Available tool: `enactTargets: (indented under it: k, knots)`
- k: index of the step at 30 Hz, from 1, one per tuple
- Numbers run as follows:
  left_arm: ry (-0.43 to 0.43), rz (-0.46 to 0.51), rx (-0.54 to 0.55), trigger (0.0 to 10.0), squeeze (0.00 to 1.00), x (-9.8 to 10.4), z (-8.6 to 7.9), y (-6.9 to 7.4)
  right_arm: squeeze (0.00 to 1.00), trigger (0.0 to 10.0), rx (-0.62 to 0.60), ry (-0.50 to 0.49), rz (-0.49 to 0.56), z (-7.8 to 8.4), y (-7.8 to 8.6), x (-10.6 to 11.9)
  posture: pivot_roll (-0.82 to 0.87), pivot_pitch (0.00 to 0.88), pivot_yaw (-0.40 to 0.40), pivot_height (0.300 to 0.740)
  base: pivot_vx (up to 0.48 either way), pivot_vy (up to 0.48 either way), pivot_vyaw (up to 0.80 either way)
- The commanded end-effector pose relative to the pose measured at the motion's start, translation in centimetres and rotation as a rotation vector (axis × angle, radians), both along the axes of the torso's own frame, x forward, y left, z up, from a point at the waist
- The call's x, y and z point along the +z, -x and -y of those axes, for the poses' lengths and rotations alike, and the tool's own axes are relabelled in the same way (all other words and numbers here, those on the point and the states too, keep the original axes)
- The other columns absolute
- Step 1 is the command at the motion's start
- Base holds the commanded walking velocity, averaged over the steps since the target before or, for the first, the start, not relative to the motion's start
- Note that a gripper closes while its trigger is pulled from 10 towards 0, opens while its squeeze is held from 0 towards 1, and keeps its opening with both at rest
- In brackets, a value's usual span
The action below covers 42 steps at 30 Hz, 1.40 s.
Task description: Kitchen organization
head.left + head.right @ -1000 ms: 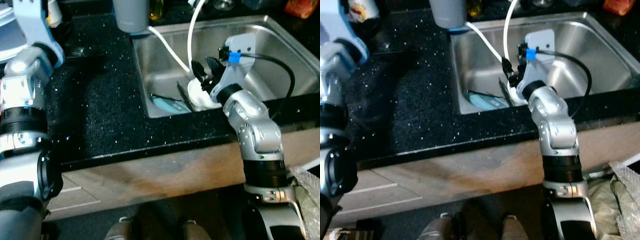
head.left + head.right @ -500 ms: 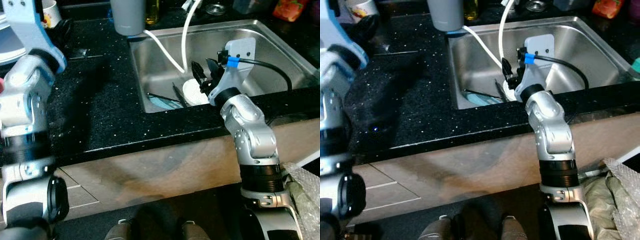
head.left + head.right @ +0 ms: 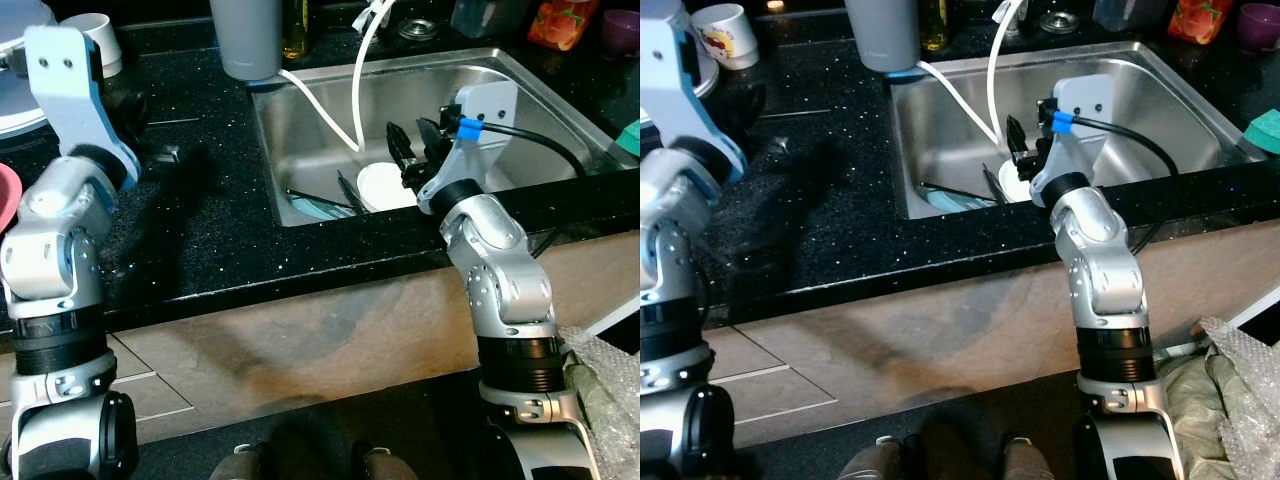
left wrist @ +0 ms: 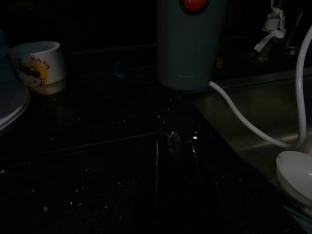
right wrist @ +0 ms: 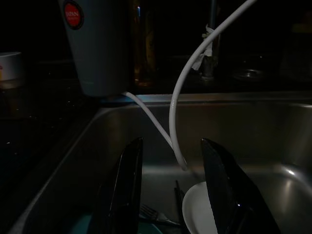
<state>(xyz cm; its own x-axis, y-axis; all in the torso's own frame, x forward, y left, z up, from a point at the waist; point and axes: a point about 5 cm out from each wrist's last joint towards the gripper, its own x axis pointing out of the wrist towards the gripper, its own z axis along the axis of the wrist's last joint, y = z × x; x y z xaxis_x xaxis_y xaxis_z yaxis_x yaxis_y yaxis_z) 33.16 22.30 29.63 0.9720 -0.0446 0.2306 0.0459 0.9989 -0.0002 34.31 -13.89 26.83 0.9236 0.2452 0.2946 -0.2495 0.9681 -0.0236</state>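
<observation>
The table is black stone flecked with white specks, glossy and hard-edged, with a rectangular brushed-steel sink sunk into it. At the sink's far left corner stands a tall grey tumbler bearing a round red label (its white lettering is too small to read in the right wrist view). A smooth white hose loops from there down into the basin. In the sink lie a round white bowl, a teal dish with dark utensils across it, and a fork just beside the bowl.

The right gripper hangs over the bowl, its two long black fingers spread apart and empty. The left gripper hovers above the table; whether its fingers are parted or closed cannot be made out. Near it sits a small white mug printed with a red-and-yellow cartoon and the words "Hello Kitty". A pink dish edge shows at the far left.
</observation>
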Motion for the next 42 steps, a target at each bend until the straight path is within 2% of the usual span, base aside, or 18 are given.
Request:
enactTargets:
  k: [1,9,26,32,37,42]
  knots:
    - [-0.004,-0.003,0.001,10.0,0.00,-0.2,0.2,0.3,0.00,10.0,0.004,-0.024,0.022,0.0,0.3,0.2,0.06,0.142,0.018,0.740,0.000,0.000,0.00]
    - [0.025,-0.019,0.034,10.0,0.00,-1.5,0.6,1.0,0.00,10.0,-0.015,-0.047,0.060,0.0,0.8,0.2,0.05,0.128,0.022,0.740,0.000,0.000,0.00]
    - [0.032,-0.008,0.053,10.0,0.00,-1.9,0.9,1.2,0.00,10.0,-0.021,-0.050,0.079,-0.2,0.9,0.2,0.04,0.101,0.013,0.740,0.000,0.000,0.00]
    - [0.007,-0.012,0.053,10.0,0.00,-1.9,0.9,1.2,0.00,10.0,0.001,-0.036,0.058,-0.4,0.9,0.0,0.04,0.107,0.010,0.740,0.000,0.000,0.00]
    - [0.010,-0.019,0.060,10.0,0.00,-1.8,0.6,1.2,0.00,10.0,0.047,-0.001,-0.001,-1.0,0.6,-0.7,0.05,0.133,0.004,0.740,0.000,0.000,0.00]
    - [0.013,-0.033,0.049,10.0,0.00,-2.0,0.6,1.3,0.00,10.0,0.056,0.016,-0.017,-1.2,0.4,-0.8,0.05,0.150,0.003,0.740,0.000,0.000,0.00]
